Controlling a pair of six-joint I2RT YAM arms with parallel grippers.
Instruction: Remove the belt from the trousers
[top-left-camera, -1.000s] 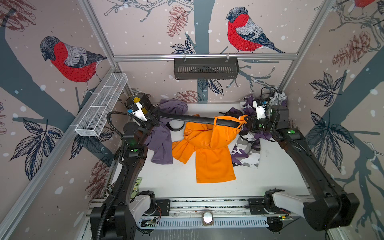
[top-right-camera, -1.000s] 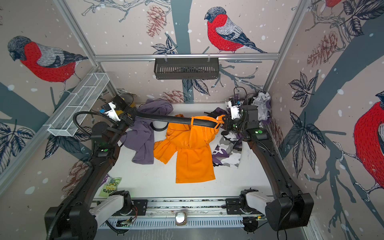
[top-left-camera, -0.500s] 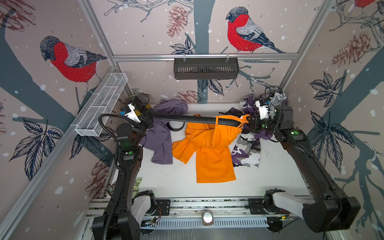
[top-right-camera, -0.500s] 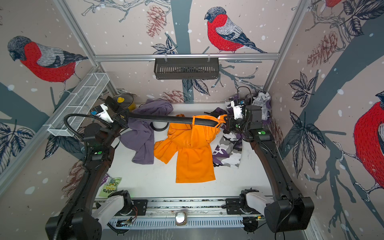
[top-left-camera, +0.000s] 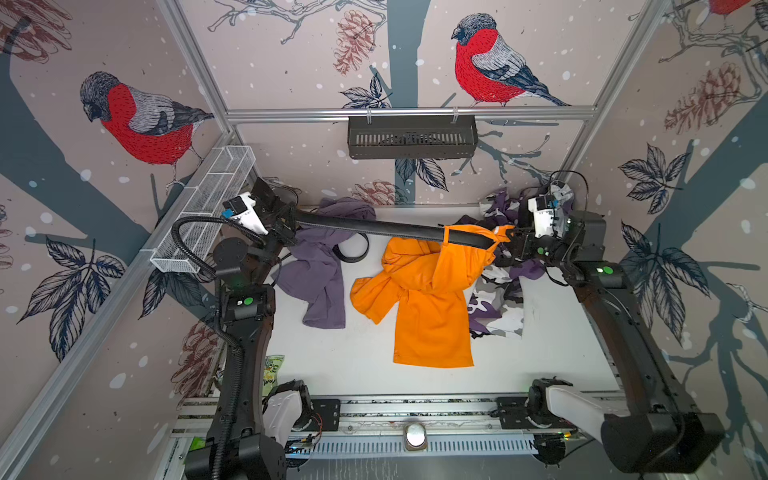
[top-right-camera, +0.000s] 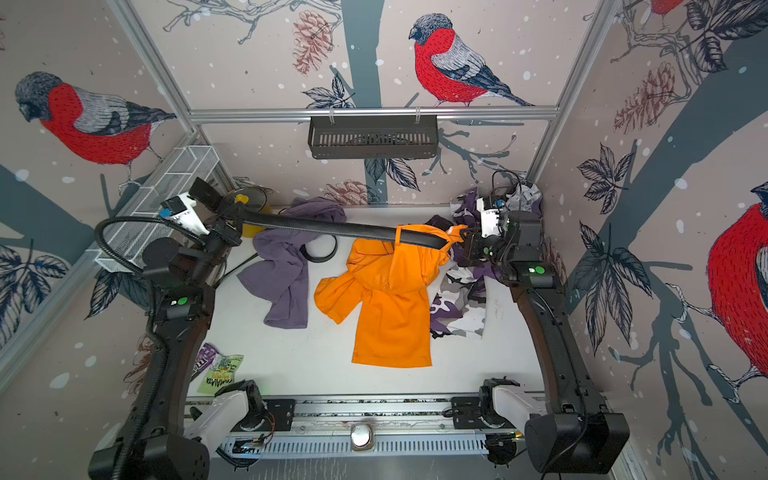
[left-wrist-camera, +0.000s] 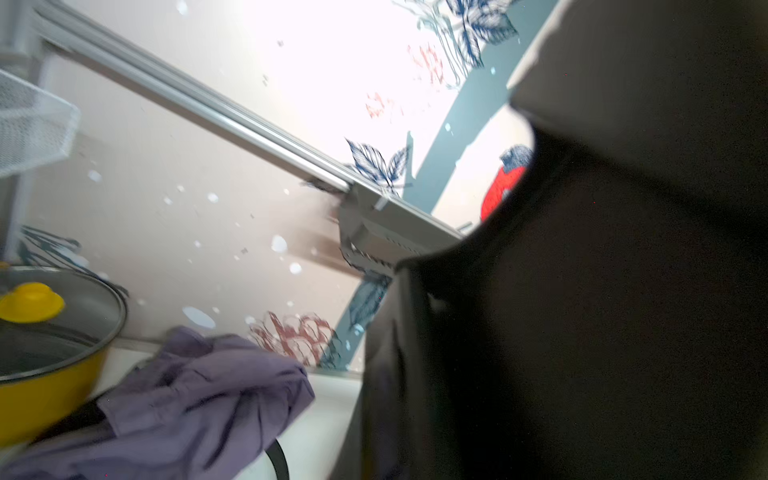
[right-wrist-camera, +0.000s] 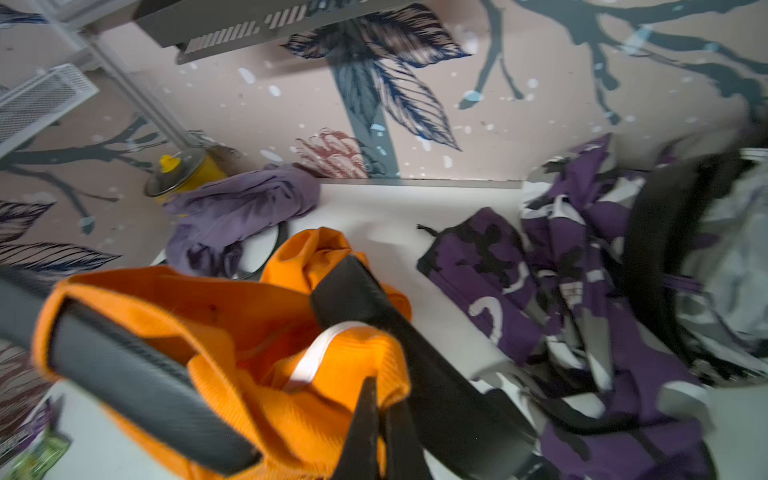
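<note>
A green packet (top-right-camera: 220, 372) lies at the front left edge of the white table (top-left-camera: 353, 361), well apart from the trousers (top-left-camera: 432, 316). The orange trousers sit mid-table, with one leg flat toward the front, the other bunched to the left, and the waist raised off the surface.

Touching the trousers' right side is a purple camo cloth (top-left-camera: 494, 303), heaped up toward the far right corner. Left of the trousers, just apart from them, lies a grey-purple shirt (top-left-camera: 320, 274). A black ring (top-left-camera: 353, 253) peeks out between the two.

Above the raised waist, the black belt (top-left-camera: 374, 226) stretches taut in the air. It passes over the shirt and through an orange loop. The left claw (top-left-camera: 286, 224), far left of the trousers, is closed on the belt's free end. The right claw (top-left-camera: 513, 237) is at the waist's right end, clamped on the orange waistband; the right wrist view shows its fingers (right-wrist-camera: 361, 415) pinching the fabric.

Beyond the trousers, in the far left corner, a yellow lidded pot (top-right-camera: 253, 208) stands behind the shirt. A white wire basket (top-left-camera: 208, 208) hangs on the left wall and a black basket (top-left-camera: 411, 137) on the back wall.
</note>
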